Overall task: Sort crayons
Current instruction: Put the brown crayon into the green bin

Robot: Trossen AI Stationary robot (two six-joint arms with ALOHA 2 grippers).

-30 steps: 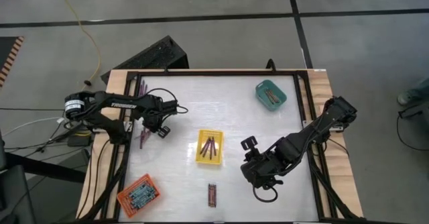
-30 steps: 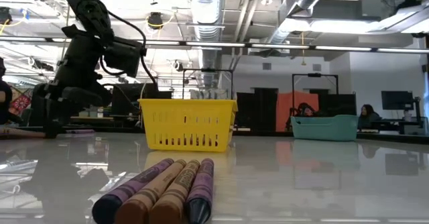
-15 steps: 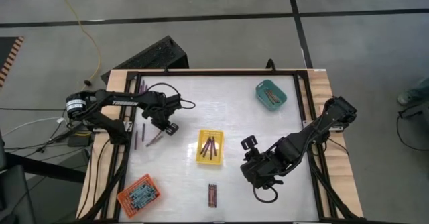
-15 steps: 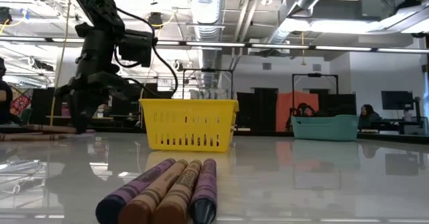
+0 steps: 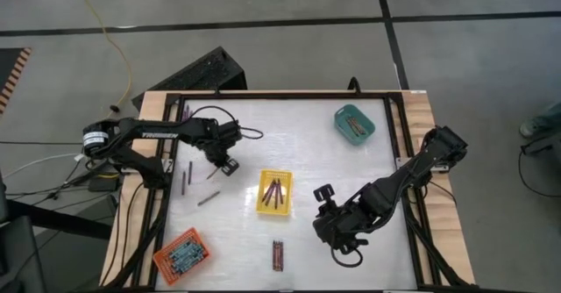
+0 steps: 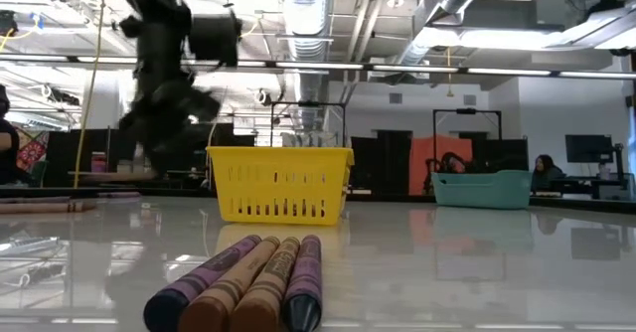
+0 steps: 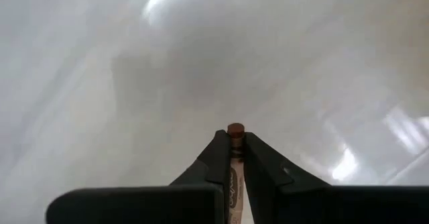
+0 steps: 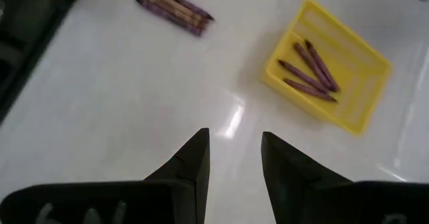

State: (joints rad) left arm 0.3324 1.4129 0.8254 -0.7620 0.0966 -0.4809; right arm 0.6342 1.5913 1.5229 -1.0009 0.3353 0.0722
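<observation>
My left gripper [image 5: 226,163] hangs above the table's left half, left of the yellow tray [image 5: 273,192], and is shut on a reddish-brown crayon [image 7: 235,129]. The yellow tray holds several purplish crayons [image 8: 310,70]. Three loose crayons [image 5: 184,177] [image 5: 209,196] lie flat on the table near my left gripper. A row of several crayons [image 5: 277,254] lies side by side near the front edge. My right gripper [image 8: 234,157] stands open above the table right of the yellow tray, with nothing between its fingers. My left gripper pinches the reddish-brown crayon between its two fingers. The crayon lies along the fingers, and its flat end [image 7: 235,127] sticks out just past the fingertips. The fingers point steeply down. The crayon is lifted clear of the table.
A teal tray [image 5: 354,124] with crayons stands at the far right. An orange tray [image 5: 181,254] sits at the near left corner. A few more crayons [image 5: 186,113] lie at the far left by the black frame [image 5: 280,95]. People sit in the room behind the table.
My left gripper has risen from the table and gone toward the table's right edge, nearer the yellow tray, with the crayon between its shut fingers. It has also tipped and turned somewhat on the way.
</observation>
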